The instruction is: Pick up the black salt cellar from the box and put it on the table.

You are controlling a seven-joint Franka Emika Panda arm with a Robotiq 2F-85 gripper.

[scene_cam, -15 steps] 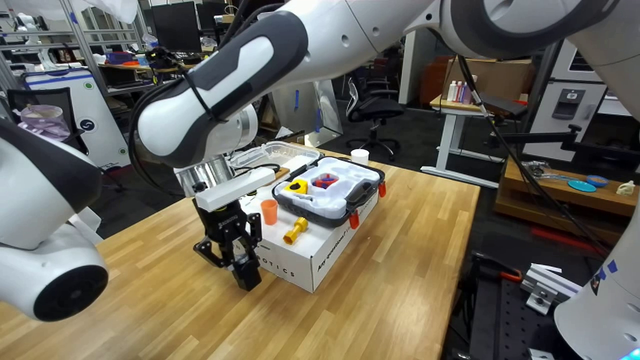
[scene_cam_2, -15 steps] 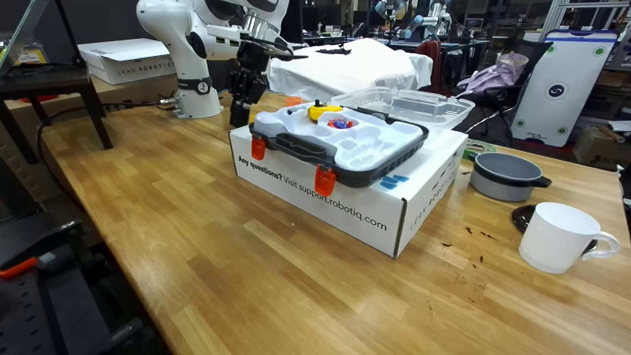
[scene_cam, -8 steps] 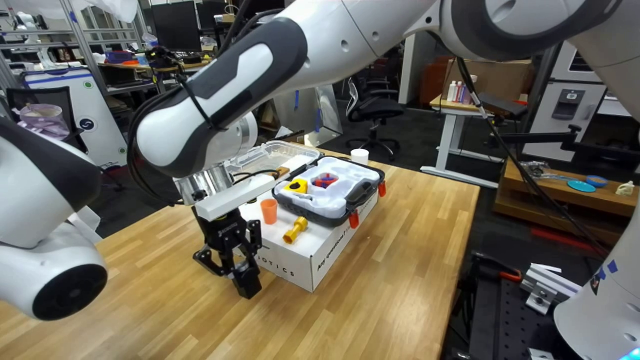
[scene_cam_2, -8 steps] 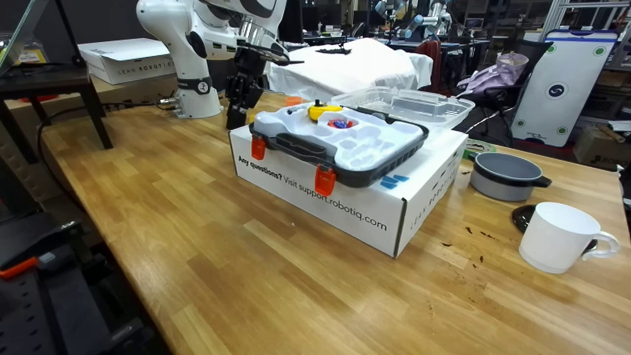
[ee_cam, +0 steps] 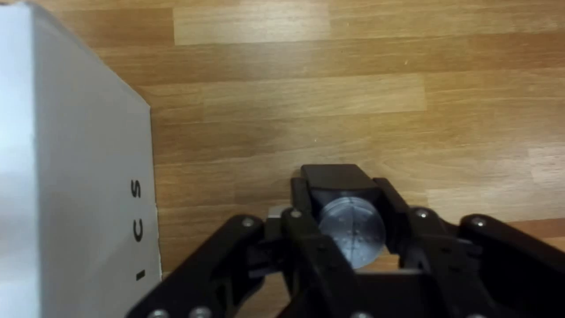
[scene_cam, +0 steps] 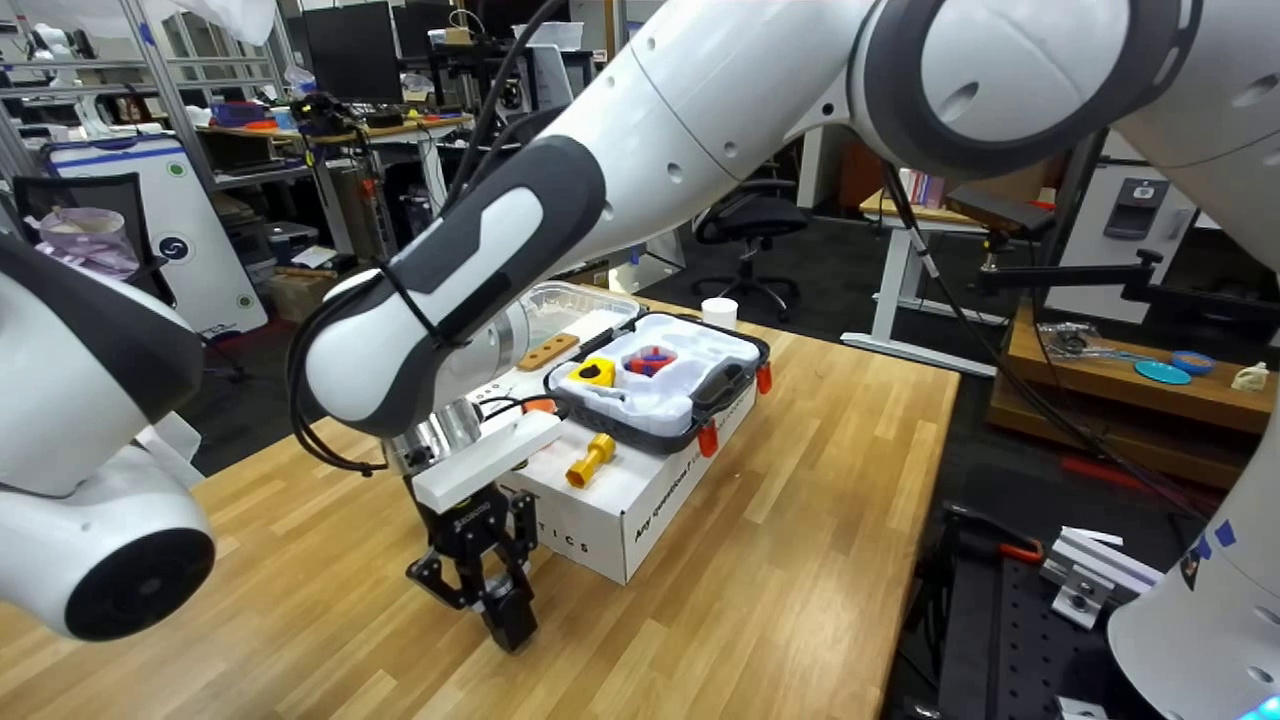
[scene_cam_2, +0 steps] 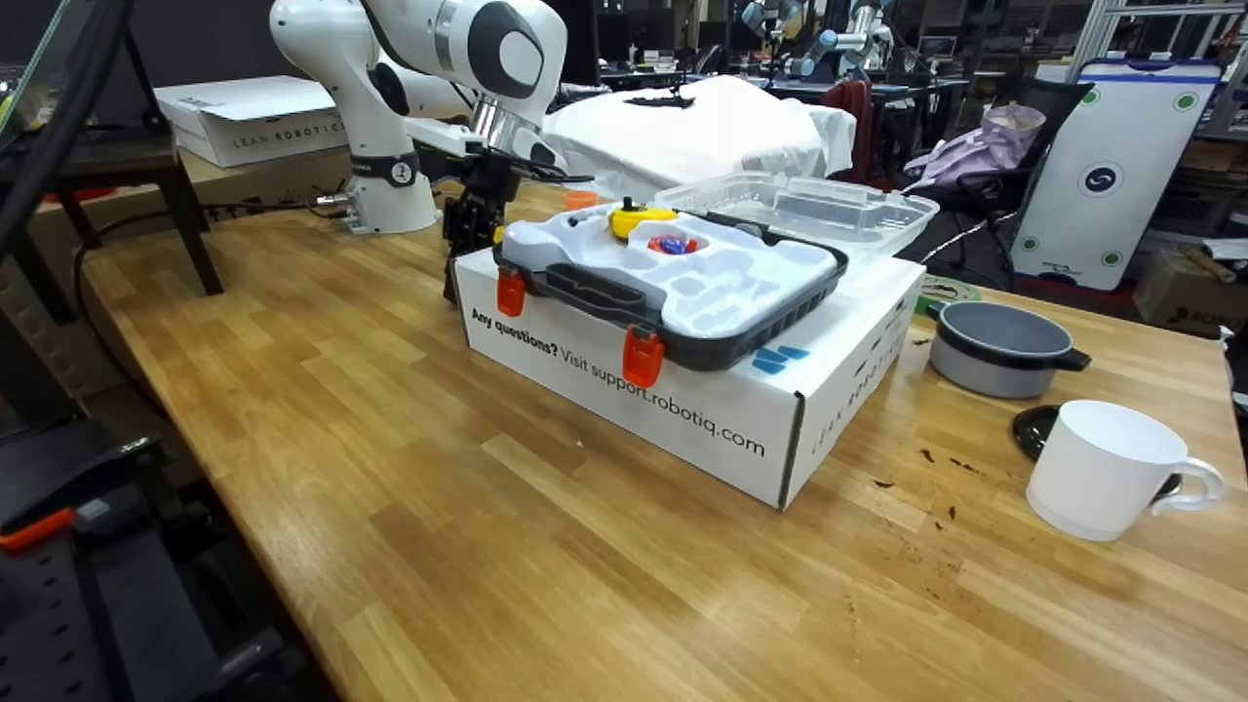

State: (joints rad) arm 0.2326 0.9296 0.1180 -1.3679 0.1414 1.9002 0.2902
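Note:
The black salt cellar (ee_cam: 335, 176) has a clear round end that faces the camera in the wrist view. My gripper (ee_cam: 346, 198) is shut on it, with one finger on each side. In an exterior view the gripper (scene_cam: 505, 588) holds the salt cellar (scene_cam: 512, 625) low over the wooden table (scene_cam: 700, 650), beside the white box (scene_cam: 575, 515). I cannot tell whether the salt cellar touches the table. In an exterior view the gripper (scene_cam_2: 468, 222) is dark and partly hidden behind the box (scene_cam_2: 682, 448). The box wall (ee_cam: 97, 176) stands left of the gripper in the wrist view.
On the box lie an open black case (scene_cam: 690, 360), a yellow piece (scene_cam: 592, 460) and a partly hidden orange cup (scene_cam: 540, 407). A grey pot (scene_cam_2: 1004, 361) and a white mug (scene_cam_2: 1107, 478) stand on the table, right of the box in an exterior view. Another arm (scene_cam: 100, 480) is close by.
The gripper has moved down toward the table with the salt cellar in it. In an exterior view it has also shifted slightly right. The box and the things on it have not moved.

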